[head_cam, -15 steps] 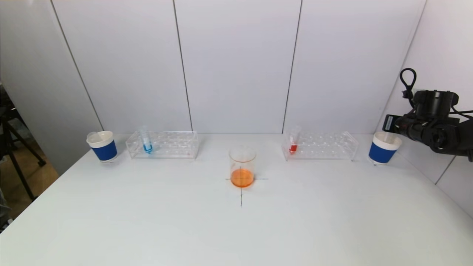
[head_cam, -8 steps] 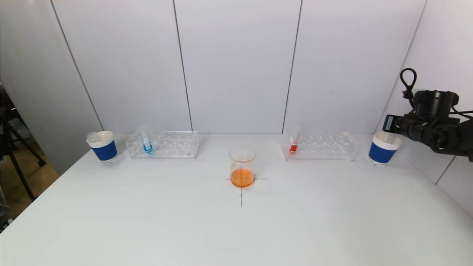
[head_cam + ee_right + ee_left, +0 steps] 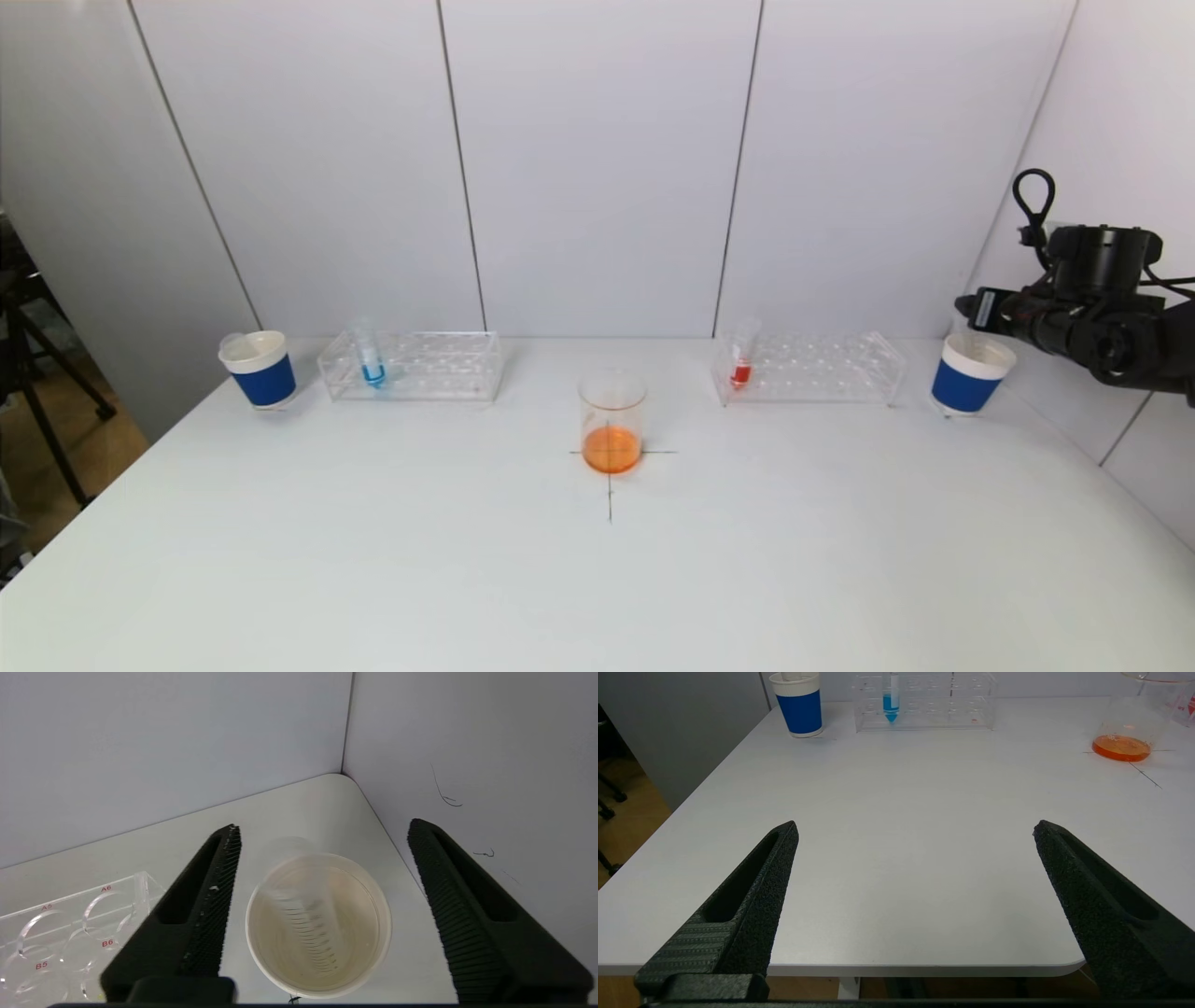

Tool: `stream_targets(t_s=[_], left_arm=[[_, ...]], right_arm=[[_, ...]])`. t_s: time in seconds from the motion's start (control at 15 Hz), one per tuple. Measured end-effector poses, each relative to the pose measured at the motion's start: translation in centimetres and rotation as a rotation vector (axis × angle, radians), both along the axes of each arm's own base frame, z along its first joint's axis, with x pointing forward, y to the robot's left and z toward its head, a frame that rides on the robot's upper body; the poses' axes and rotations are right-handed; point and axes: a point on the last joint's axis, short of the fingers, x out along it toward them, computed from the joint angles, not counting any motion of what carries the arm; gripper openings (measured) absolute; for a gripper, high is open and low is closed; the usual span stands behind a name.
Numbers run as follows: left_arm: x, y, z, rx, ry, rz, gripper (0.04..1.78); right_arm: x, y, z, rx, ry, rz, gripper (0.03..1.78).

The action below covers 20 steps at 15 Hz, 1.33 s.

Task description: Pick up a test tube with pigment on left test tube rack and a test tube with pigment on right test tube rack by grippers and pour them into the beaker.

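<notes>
the right claw [image 3: 322, 830] hangs wide open above the blue paper cup [image 3: 966, 375] at the right end of the table [image 3: 597, 579], with an empty clear tube [image 3: 303, 910] standing inside that cup. the left claw [image 3: 915, 828] hovers well above the near left table edge, fingers spread apart. the blue tube [image 3: 370, 355] sits in the left rack [image 3: 411, 366], the red tube [image 3: 742, 355] in the right rack [image 3: 808, 368]. between them stands the beaker [image 3: 611, 420] with orange liquid.
</notes>
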Motion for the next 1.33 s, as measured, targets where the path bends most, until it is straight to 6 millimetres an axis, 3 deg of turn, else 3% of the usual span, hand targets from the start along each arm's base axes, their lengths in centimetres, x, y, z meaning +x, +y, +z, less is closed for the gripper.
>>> stream_targets(t_s=[0.27, 0.47, 0.67, 0.93, 1.13, 1.33], left_arm=[[0.0, 0.0, 0.0, 0.000, 0.000, 0.000, 1.76], [0.0, 0.0, 0.0, 0.000, 0.000, 0.000, 1.76], [0.0, 0.0, 0.0, 0.000, 0.000, 0.000, 1.76], [0.0, 0.0, 0.0, 0.000, 0.000, 0.000, 1.76], [0.0, 0.0, 0.0, 0.000, 0.000, 0.000, 1.76], [0.0, 0.0, 0.0, 0.001, 0.000, 0.000, 1.76]], right_arm=[[-0.2, 0.1, 0.2, -0.001, -0.004, 0.001, 1.75], [-0.7, 0.7, 1.6, -0.007, -0.027, 0.012, 1.77], [-1.9, 3.0, 3.8, -0.027, -0.062, 0.050, 1.77], [-6.5, 6.7, 6.4, -0.049, -0.113, 0.124, 1.77], [-11.7, 8.6, 8.1, -0.070, -0.172, 0.171, 1.77], [-17.7, 9.5, 8.3, -0.078, -0.182, 0.199, 1.77]])
